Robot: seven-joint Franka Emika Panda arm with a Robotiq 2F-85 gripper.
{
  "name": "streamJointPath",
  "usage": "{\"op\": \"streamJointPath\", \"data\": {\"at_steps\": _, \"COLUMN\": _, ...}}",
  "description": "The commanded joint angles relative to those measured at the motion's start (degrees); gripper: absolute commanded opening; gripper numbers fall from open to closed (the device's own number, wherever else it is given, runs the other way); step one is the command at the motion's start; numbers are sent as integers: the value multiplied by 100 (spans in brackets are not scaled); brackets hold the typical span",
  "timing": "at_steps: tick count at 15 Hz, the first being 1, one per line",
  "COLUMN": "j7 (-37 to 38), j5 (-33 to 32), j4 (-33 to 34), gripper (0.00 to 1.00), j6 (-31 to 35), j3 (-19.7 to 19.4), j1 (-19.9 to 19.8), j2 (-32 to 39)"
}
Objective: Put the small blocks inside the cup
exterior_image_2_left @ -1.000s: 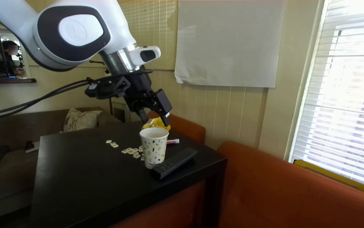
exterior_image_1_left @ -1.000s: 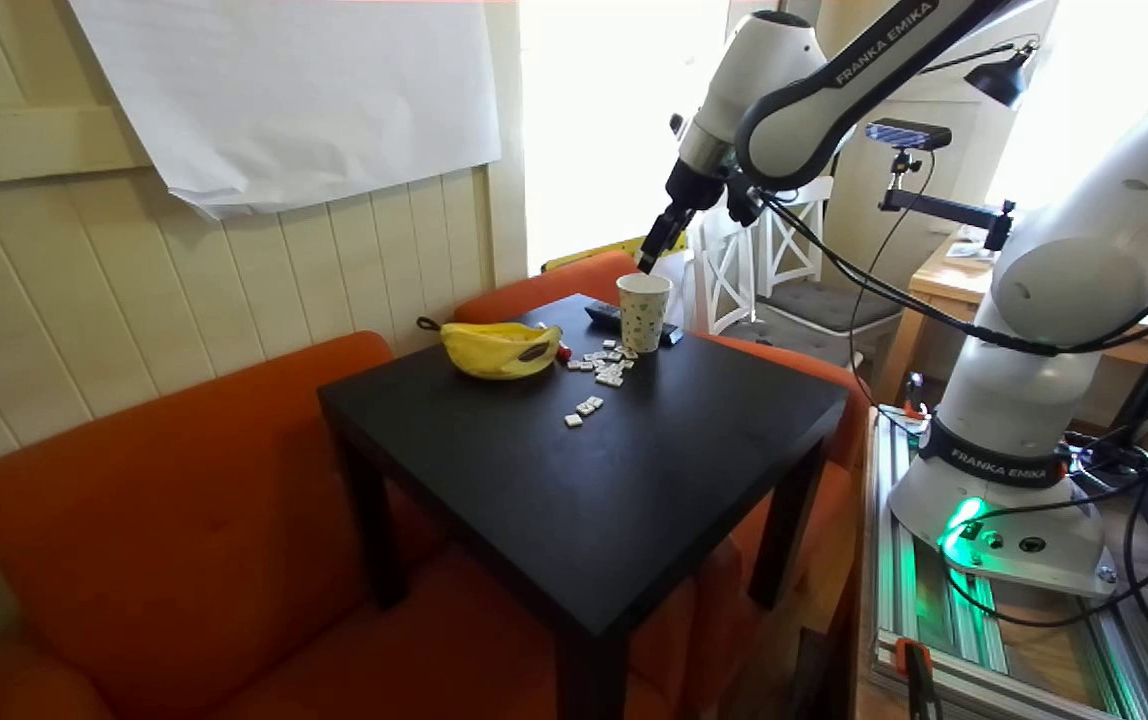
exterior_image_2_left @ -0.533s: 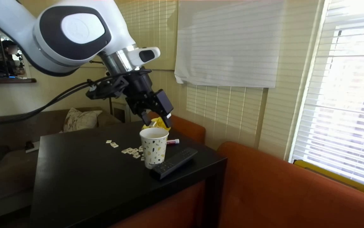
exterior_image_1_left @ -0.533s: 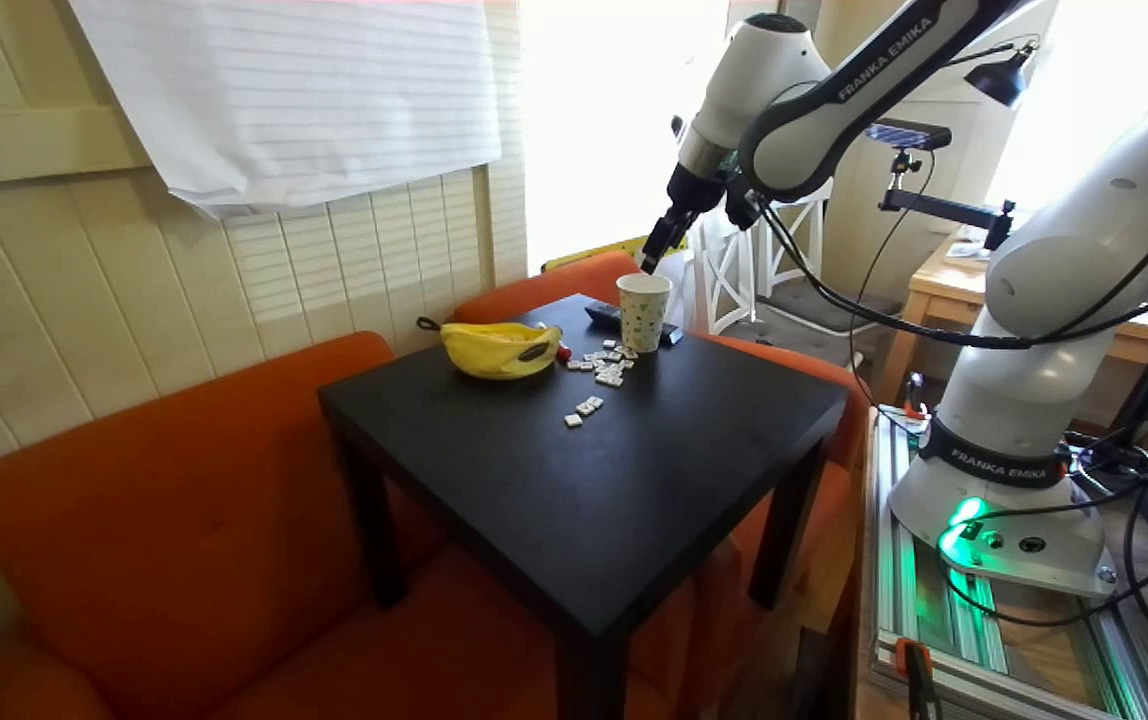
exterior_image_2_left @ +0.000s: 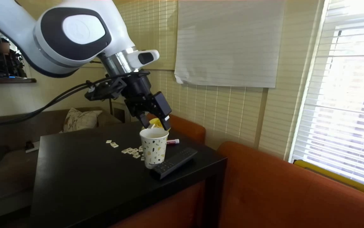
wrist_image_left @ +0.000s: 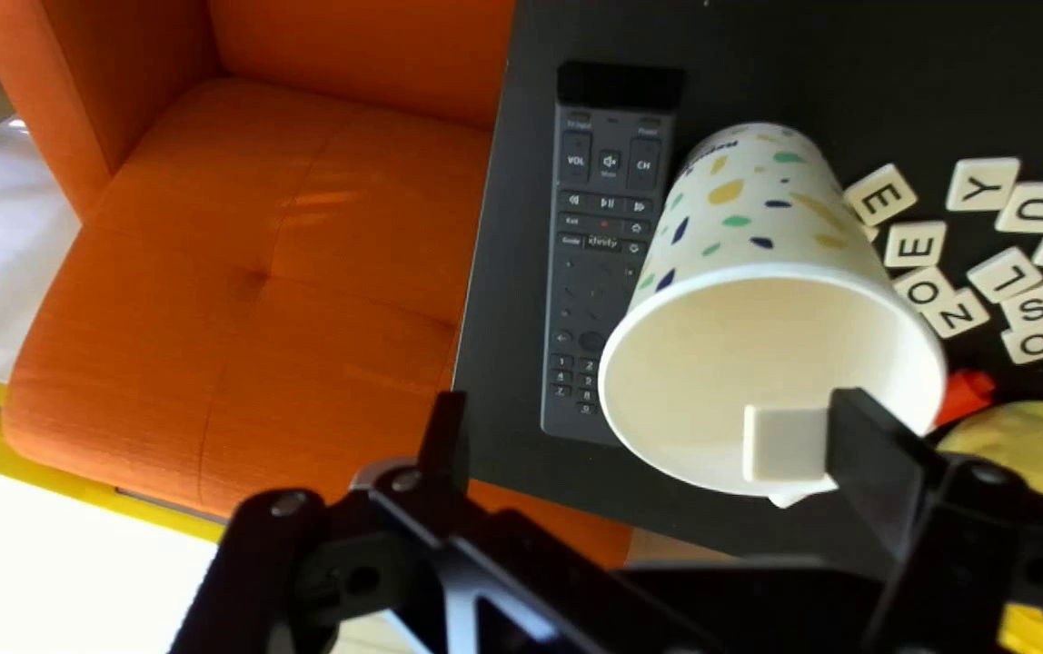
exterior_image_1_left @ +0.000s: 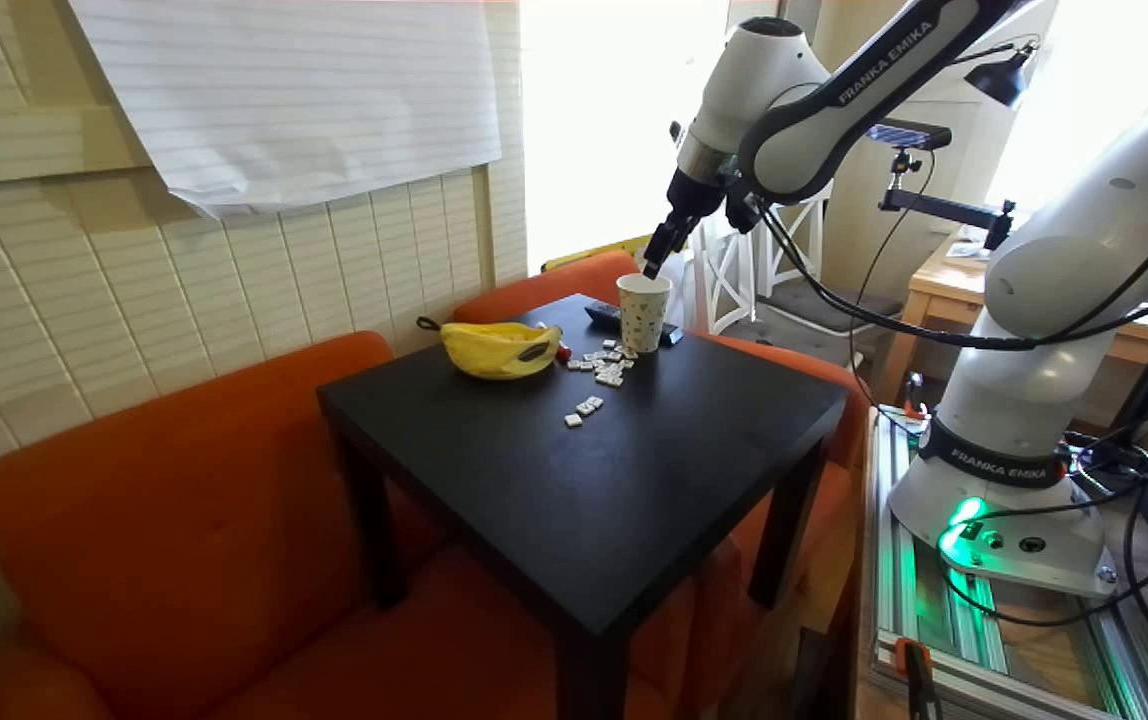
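Observation:
The pale speckled cup stands upright on the black table, and it also shows in an exterior view and in the wrist view. The small blocks are cream letter tiles beside the cup, with several more farther off. My gripper is wide open above the cup, its tips near the rim in both exterior views. One tile shows against the inner face of one finger, apart from the opposite finger, over the cup mouth. The cup's bottom inside is not clearly seen.
A dark remote lies against the cup, near the table edge. A yellow banana-shaped pouch and a red-and-white tube lie beyond the tiles. Orange seats border the table.
My gripper has moved slightly down toward the cup rim and stays open. The tile on the finger has moved along with it. Cup and table tiles have not moved.

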Motion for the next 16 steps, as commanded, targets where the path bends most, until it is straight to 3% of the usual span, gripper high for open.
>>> {"op": "streamJointPath", "data": {"at_steps": 1, "j7": 39, "j5": 7, "j4": 11, "gripper": 100, "j6": 87, "j3": -120, "j1": 132, "j2": 59}}
{"op": "streamJointPath", "data": {"at_steps": 4, "j7": 184, "j5": -103, "j4": 19, "gripper": 100, "j6": 188, "j3": -37, "j1": 7, "j2": 54}}
{"op": "streamJointPath", "data": {"at_steps": 10, "j7": 15, "j5": 81, "j4": 33, "gripper": 100, "j6": 22, "j3": -166, "j1": 177, "j2": 27}}
{"op": "streamJointPath", "data": {"at_steps": 12, "j7": -391, "j5": 727, "j4": 29, "gripper": 100, "j6": -484, "j3": -577, "j1": 707, "j2": -391}}
{"op": "streamJointPath", "data": {"at_steps": 14, "j7": -1167, "j5": 1761, "j4": 72, "gripper": 100, "j6": -1240, "j3": -1432, "j1": 1587, "j2": -906}}
{"op": "streamJointPath", "data": {"at_steps": 16, "j7": -1660, "j5": 2214, "j4": 117, "gripper": 100, "j6": -2130, "j3": -1731, "j1": 1671, "j2": -1412}}
